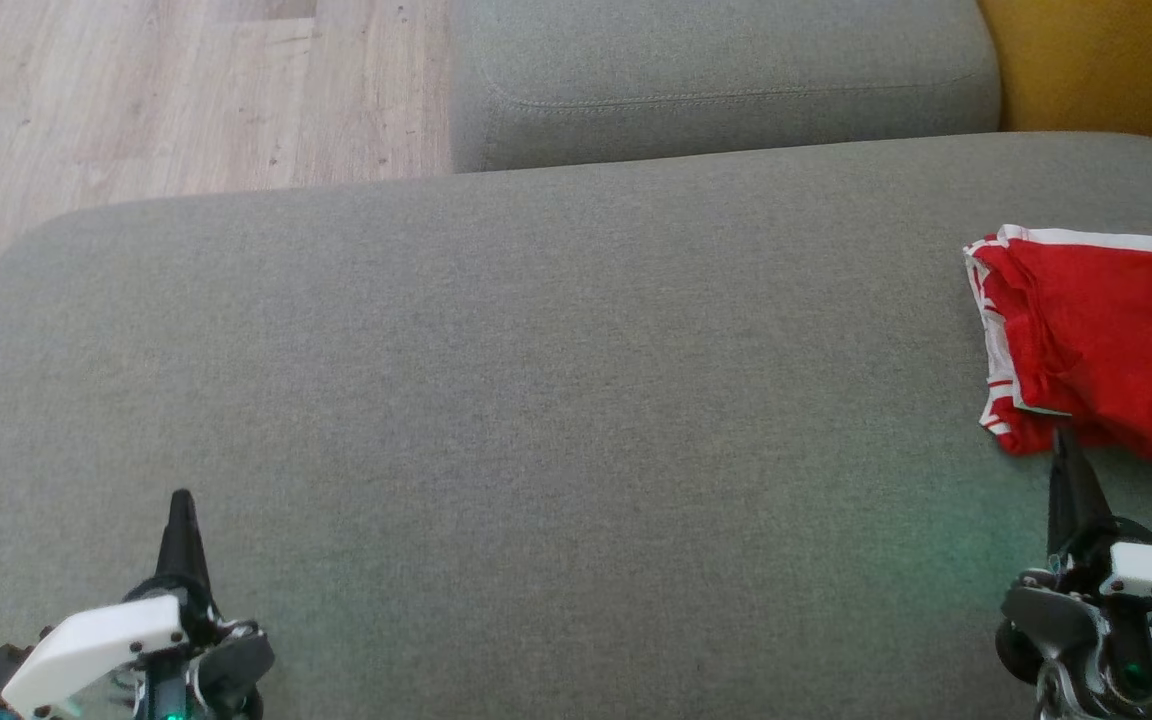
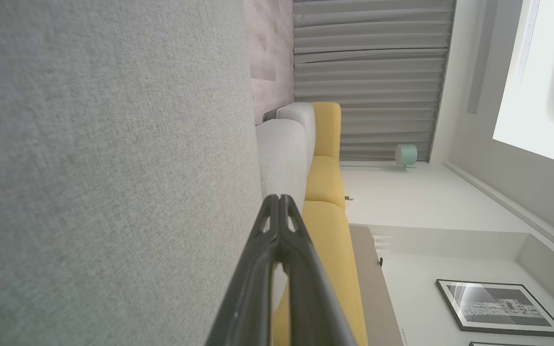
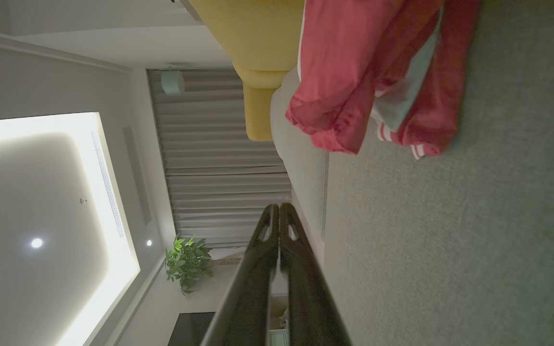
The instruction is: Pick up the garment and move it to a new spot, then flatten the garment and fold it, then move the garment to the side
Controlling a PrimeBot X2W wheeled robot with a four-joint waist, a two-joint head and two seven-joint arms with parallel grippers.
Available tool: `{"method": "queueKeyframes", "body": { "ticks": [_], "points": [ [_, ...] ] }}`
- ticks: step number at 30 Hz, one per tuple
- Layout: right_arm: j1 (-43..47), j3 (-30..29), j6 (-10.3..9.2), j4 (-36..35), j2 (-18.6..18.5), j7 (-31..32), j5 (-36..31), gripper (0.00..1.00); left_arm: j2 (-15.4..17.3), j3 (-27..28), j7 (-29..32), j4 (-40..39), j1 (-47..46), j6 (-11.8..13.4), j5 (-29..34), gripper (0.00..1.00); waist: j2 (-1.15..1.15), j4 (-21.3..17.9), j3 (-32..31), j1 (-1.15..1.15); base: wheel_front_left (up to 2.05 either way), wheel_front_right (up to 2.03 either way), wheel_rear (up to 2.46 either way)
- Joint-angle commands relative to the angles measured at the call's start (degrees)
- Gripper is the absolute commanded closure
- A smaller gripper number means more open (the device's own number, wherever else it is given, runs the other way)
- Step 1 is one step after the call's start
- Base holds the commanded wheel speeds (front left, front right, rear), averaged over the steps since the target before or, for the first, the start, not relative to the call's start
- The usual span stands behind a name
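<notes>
Grey fabric seat cushion [image 1: 536,400] spans the head view from near to mid. A second grey cushion [image 1: 716,80] butts against its far edge, stitched seam along its top. Pale wood-plank floor [image 1: 186,90] at far left. Yellow upholstery [image 1: 1106,60] in the far right corner; the left wrist view shows it as a yellow sofa run just beside the grey pieces. Grey pleated curtain [image 2: 368,72] covers the far wall, with a mint-green round fixture [image 2: 406,154] next to it. Walls white, one with a black-framed picture [image 2: 498,307]. Ceiling has a recessed lit panel [image 3: 41,192] and small downlights [image 3: 36,242], all on. Potted green plant [image 3: 188,262] near the curtain.
</notes>
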Motion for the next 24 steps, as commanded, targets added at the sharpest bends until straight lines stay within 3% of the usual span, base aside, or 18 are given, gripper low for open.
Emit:
{"method": "queueKeyframes", "body": {
  "ticks": [1,24],
  "points": [
    [-3.17,1.13,-0.04,-2.19,-0.43,0.38,0.36,1.00,0.31,2.17,0.43,-2.10,-2.87,-0.40,-0.28,1.00,0.00,0.00,0.00,0.00,0.00,0.00,0.00],
    [-3.17,1.15,-0.04,-2.19,-0.43,0.37,0.37,1.00,0.30,2.19,0.45,-2.10,-2.87,-0.40,-0.27,1.00,0.00,0.00,0.00,0.00,0.00,0.00,0.00]
  ]
}}
